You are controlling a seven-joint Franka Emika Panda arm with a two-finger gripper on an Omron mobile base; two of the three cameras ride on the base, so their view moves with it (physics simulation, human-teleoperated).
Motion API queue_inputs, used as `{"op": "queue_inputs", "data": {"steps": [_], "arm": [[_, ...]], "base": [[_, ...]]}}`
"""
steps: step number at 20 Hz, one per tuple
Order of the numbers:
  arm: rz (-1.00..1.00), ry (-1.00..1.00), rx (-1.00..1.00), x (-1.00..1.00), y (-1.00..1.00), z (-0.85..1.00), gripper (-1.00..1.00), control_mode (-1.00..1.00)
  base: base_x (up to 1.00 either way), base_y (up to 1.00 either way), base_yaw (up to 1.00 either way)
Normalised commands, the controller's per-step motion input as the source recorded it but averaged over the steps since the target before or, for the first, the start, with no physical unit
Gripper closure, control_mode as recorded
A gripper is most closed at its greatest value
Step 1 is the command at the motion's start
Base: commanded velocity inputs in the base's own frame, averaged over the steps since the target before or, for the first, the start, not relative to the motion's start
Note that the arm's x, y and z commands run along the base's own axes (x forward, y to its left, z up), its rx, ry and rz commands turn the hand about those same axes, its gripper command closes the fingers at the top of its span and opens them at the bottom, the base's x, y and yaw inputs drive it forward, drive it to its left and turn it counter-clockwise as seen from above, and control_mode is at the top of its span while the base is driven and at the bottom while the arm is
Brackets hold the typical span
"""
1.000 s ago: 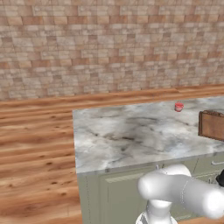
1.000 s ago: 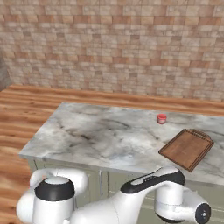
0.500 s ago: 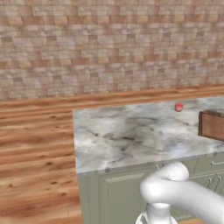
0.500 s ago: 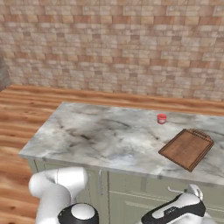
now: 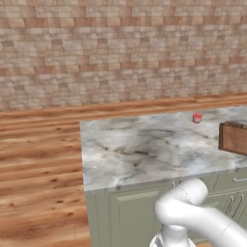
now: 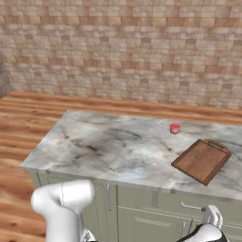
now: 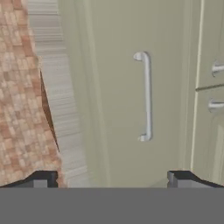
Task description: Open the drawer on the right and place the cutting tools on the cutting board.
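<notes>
Hand view: hand (image 7: 111, 179) spread wide, holding nothing, facing pale green cabinet front with silver bar handle (image 7: 146, 96) | right base view: cutting board (image 6: 202, 160) on marble worktop (image 6: 113, 146), near red cup (image 6: 175, 128)

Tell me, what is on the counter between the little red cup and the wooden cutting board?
Nothing: in the right base view, only bare marble countertop lies between the small red cup and the cutting board.

No readable text

No letters, numbers, labels or brand marks can be read on any surface: the brick wall (image 6: 123, 47), the marble counter (image 6: 113, 146), the cutting board (image 6: 201, 160), the small red cup (image 6: 175, 128) and the cabinet fronts (image 7: 122, 96) are all plain.
</notes>
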Motion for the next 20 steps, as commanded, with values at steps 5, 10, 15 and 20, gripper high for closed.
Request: {"op": "queue_inputs", "data": {"steps": [5, 10, 15, 20], "arm": [[0.00, -0.15, 0.00, 0.20, 0.03, -0.23, -1.00, -1.00], [0.00, -0.08, 0.00, 0.21, 0.00, -0.15, -1.00, -1.00], [0.00, -0.04, 0.00, 0.26, 0.00, -0.16, -1.00, -1.00], [0.00, -0.03, 0.00, 0.26, 0.00, -0.21, -1.00, -1.00]], "base": [[0.00, 0.00, 0.00], [0.00, 0.00, 0.00], [0.00, 0.00, 0.00], [0.00, 0.00, 0.00]]}}
